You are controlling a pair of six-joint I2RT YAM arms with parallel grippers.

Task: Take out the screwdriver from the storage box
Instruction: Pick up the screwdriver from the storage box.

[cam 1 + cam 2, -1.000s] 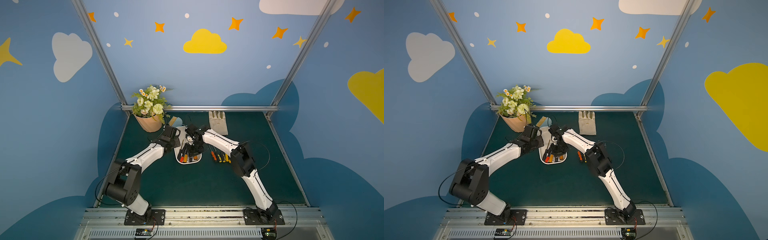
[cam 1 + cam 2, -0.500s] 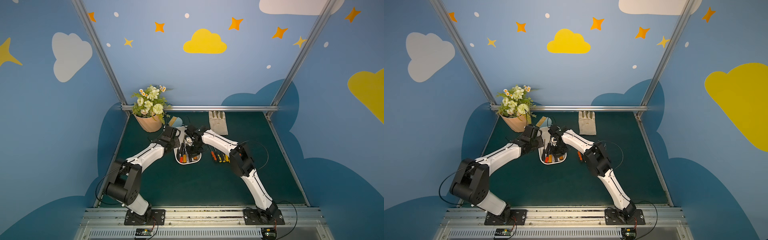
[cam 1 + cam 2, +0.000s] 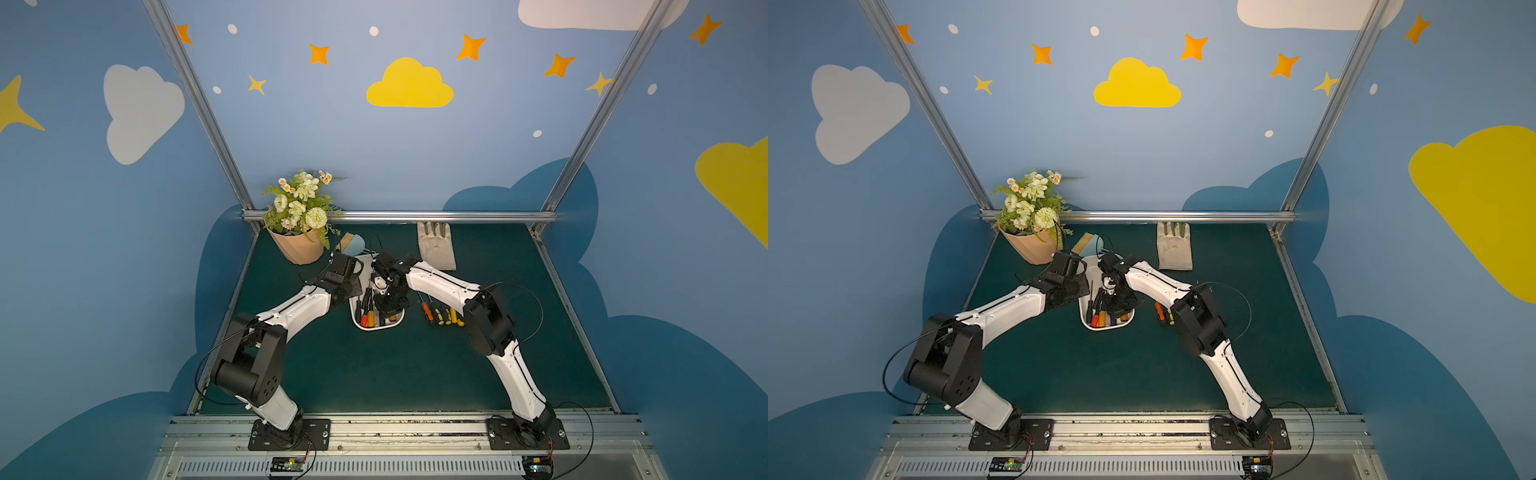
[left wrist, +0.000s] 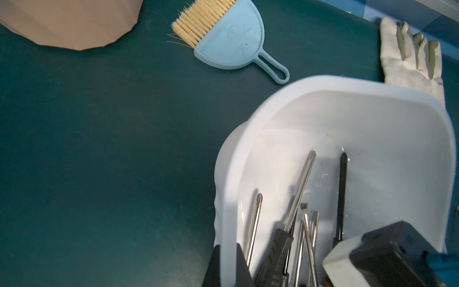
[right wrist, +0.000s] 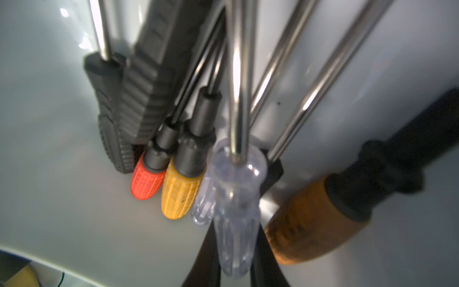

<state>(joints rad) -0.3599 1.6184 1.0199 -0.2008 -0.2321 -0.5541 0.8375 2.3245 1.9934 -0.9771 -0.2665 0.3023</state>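
The right hand [image 5: 234, 264] is clamped on the clear-handled screwdriver [image 5: 236, 198], its dark fingers [image 5: 203, 266] on either side of the handle, down inside the storage box [image 3: 376, 327]. The left hand [image 4: 227, 263] pinches the box's side wall, one finger inside and one outside, steadying it. Beside the gripped tool, the other screwdrivers [image 5: 146, 181] lie bunched at the box's near end. The box sits around the middle of the table [image 3: 365, 374], nearer its far edge. A row of loose screwdrivers [image 3: 441, 314] lies just beside it, toward the right edge. By my judgement the grasp is made. Lifting it clear of the walls and setting it down remain.
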